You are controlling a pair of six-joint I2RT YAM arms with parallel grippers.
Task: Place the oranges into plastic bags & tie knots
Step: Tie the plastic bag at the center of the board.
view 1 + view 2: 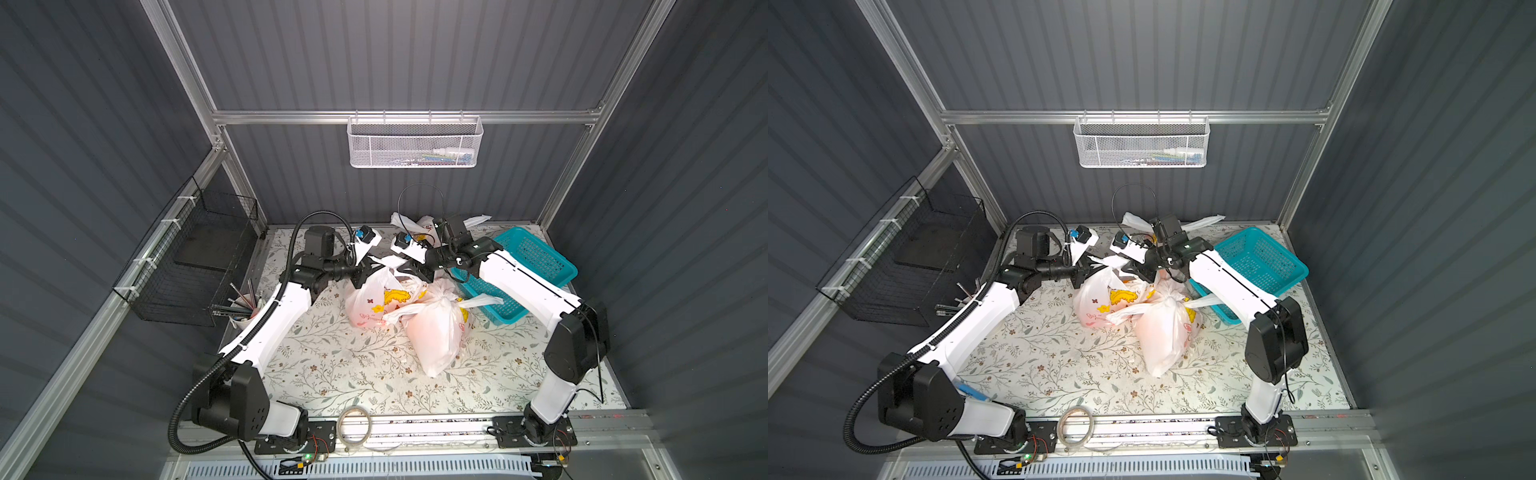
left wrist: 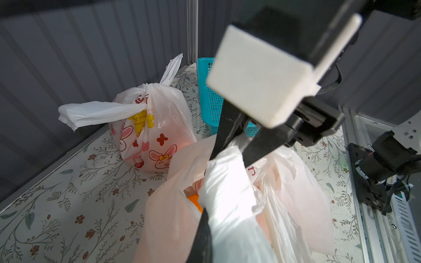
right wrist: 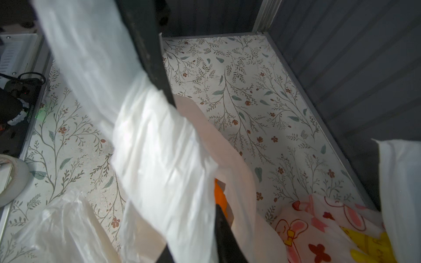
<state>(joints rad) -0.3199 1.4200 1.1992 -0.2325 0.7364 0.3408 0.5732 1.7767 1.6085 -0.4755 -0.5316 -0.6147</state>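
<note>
Left end effector [image 1: 368,272] pinches the plastic bag's [image 1: 368,305] thin crinkled handle strip [image 2: 227,182]. Right end effector [image 2: 242,140], just beside, clamps that translucent bag too.

Teal basket [image 1: 540,255]: right rear corner of worktop [image 1: 332,374]. Cup of pens [image 1: 245,311]: left edge. Tape roll [image 1: 353,410]: front edge. White mesh basket [image 1: 415,145]: rear rail. Black wire basket [image 1: 187,257]: left wall.

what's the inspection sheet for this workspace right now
surface: floral mat
job's things: open bag with an orange inside; back tied bag and front tied bag, both knotted
clutter: teal basket, tape roll, pen cup
grippers: left gripper shut on one handle of open bag; right gripper pinching the other
cables: corrugated conduit along left arm; thin cable loop above right arm
surroundings: white mesh basket on back rail, black wire basket on side wall
</note>
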